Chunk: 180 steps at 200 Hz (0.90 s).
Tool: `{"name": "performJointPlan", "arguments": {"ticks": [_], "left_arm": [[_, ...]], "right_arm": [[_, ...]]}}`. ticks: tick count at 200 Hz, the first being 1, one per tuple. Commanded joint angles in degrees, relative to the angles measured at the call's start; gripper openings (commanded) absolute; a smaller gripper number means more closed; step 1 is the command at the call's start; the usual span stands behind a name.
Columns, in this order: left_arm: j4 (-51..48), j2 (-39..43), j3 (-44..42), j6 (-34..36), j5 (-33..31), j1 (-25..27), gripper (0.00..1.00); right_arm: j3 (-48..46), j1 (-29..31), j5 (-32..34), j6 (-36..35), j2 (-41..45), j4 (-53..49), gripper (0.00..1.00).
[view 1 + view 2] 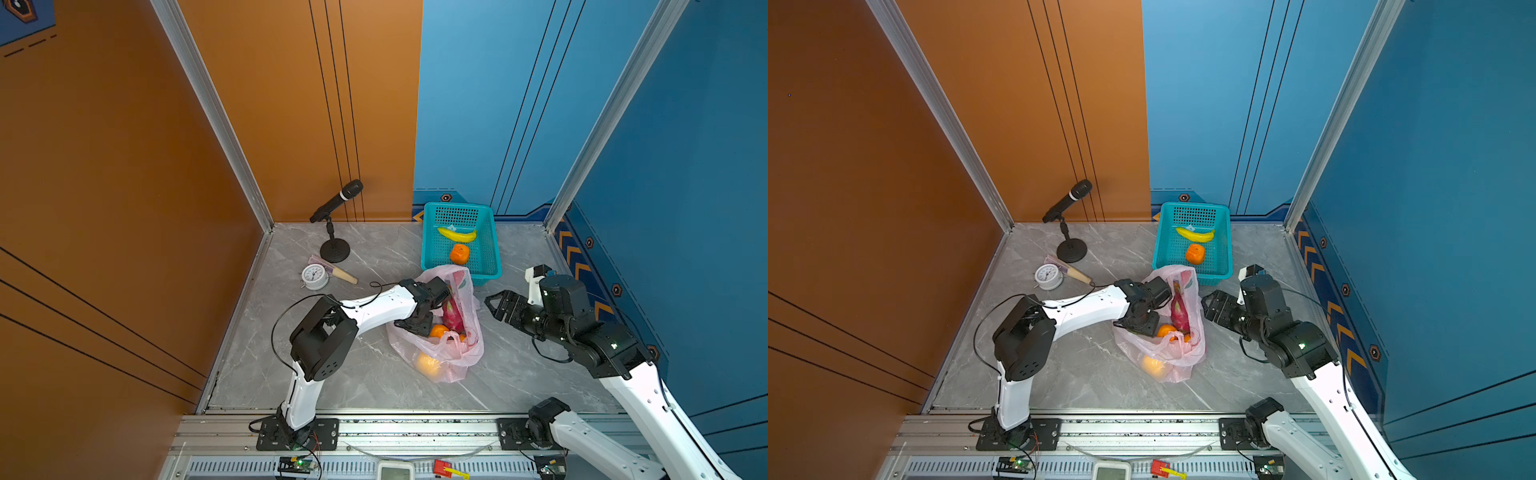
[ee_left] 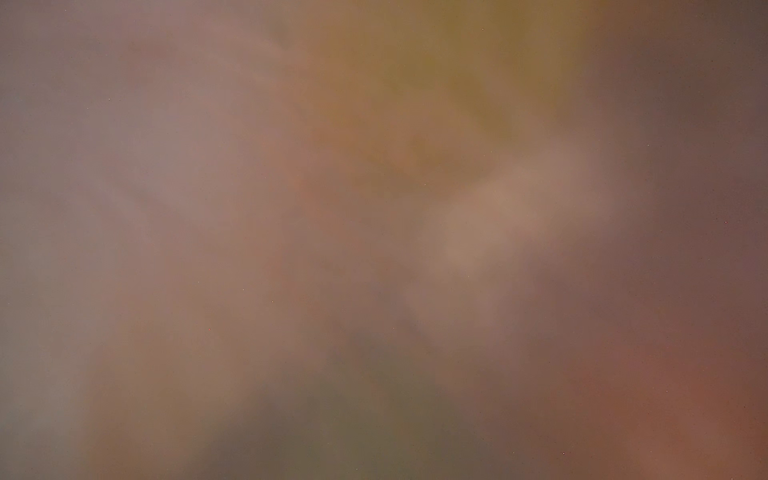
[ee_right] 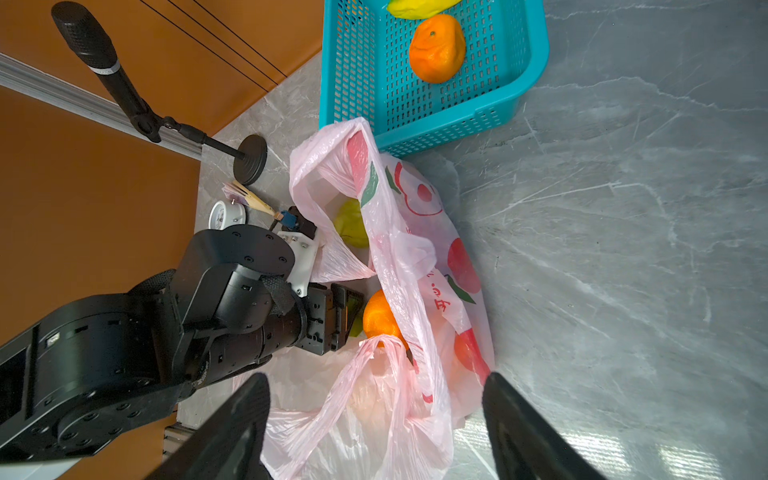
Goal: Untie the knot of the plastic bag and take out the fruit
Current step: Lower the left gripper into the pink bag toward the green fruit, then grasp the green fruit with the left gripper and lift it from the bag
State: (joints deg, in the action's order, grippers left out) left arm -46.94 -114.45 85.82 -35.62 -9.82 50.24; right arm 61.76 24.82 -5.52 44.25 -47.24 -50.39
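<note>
**Mounting rail up front, left gripper inside the open bag**

**Top views.** Closest in both top views runs the aluminium rail [image 1: 415, 430] that carries both arm bases. Beyond it, on the marble tabletop [image 1: 353, 374], lies the plastic bag [image 1: 461, 353] with its mouth gaping. A teal basket [image 1: 428, 241] stands right up against the bag at its 12 o'clock, holding a banana [image 1: 457, 235] and a basket tangerine [image 1: 459, 254]. Well apart at 10 o'clock are a microphone [image 1: 336, 200], an alarm clock [image 1: 313, 276] and a folded fan [image 1: 340, 273].

The left gripper [image 1: 428, 328] reaches in from 9 o'clock, and its arm covers the bag's near edge on that side. It meets a bagged tangerine [image 1: 439, 331] beside the dragon fruit [image 1: 452, 313]. A yellow fruit [image 1: 428, 365] shows through the plastic at the bag's 6 o'clock end. The right gripper [image 1: 492, 307] hovers at 3 o'clock, just beside the bag.

**Left wrist view.** It shows only a pink-brown and yellowish blur, with no shape to make out.

**Right wrist view.** The right gripper's jaws are spread wide and hold nothing, with the bag beyond them. The left gripper touches the bagged tangerine, but whether it clamps the fruit cannot be told. A green fruit [image 3: 351, 224] sits deeper inside. One handle loop [image 3: 386, 343] lies loose.
</note>
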Motion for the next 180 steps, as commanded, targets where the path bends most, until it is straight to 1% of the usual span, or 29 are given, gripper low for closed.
{"name": "performJointPlan", "arguments": {"ticks": [1, 24, 64, 129, 180], "left_arm": [[-0.4, 1.03, -0.66, 0.04, 1.12, -0.38, 0.62], [0.06, 2.81, -0.85, -0.12, 1.54, -0.27, 0.56], [0.25, 5.31, -0.4, 0.99, 2.03, -0.22, 0.5], [1.19, 10.7, -0.84, 3.31, 2.06, 0.49, 0.46], [7.97, 16.95, -4.35, 6.15, 4.21, 1.31, 0.44]], "right_arm": [[-0.34, 0.49, 1.57, 1.33, -0.1, -0.47, 0.81], [-0.32, 1.08, 1.61, 1.55, -0.32, -0.42, 0.81], [-0.31, 2.07, 2.08, 2.06, -0.64, 0.21, 0.81], [-1.46, 5.99, 2.55, 3.86, -2.15, 1.76, 0.81], [-0.85, 7.4, 3.12, 4.66, -2.73, 2.53, 0.81]]}}
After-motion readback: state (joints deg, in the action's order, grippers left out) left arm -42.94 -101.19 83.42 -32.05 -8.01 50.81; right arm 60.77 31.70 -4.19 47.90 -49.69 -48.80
